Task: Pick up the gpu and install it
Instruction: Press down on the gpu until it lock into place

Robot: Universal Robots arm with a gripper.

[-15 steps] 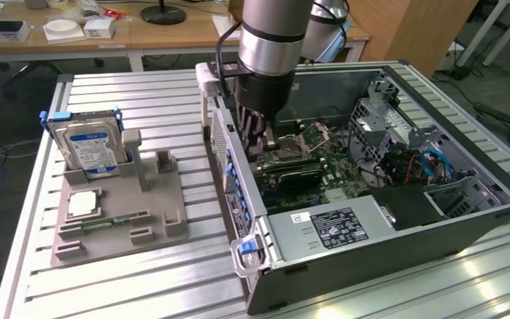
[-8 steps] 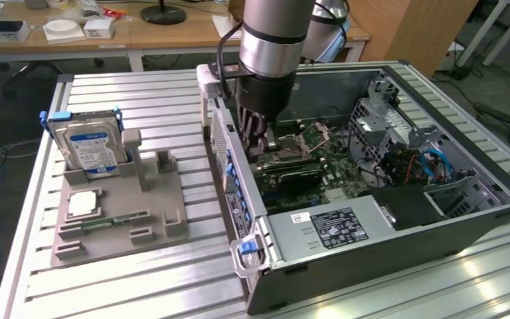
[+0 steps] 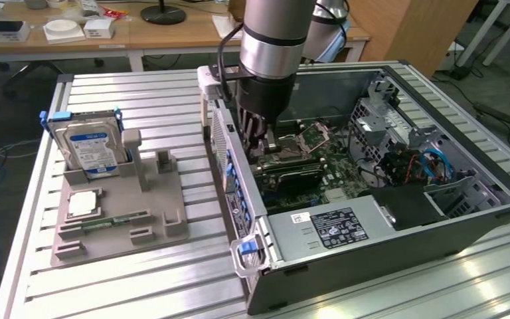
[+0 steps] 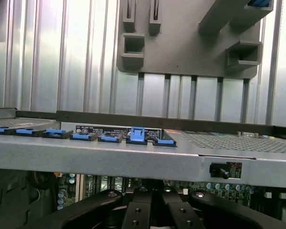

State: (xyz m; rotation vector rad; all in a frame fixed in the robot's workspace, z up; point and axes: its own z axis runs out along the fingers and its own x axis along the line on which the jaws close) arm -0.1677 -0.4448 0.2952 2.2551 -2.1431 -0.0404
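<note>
Computer case (image 3: 397, 232) lies open nearest, motherboard (image 3: 326, 166) exposed. Gripper (image 3: 257, 136) low inside by rear wall; grip can't be told. Gpu looks seated below it (image 3: 292, 174), uncertain. Install step; next needs straight, careful motion. Hard drive (image 3: 91, 147) parked on holder tray (image 3: 117, 219).

Open computer case (image 3: 388, 219) on slatted table (image 3: 131, 292); arm's gripper (image 3: 257, 143) lowered inside over motherboard (image 3: 326, 166). Grey holder tray (image 3: 122, 219) beside case, hard drive (image 3: 91, 147) upright in it.
</note>
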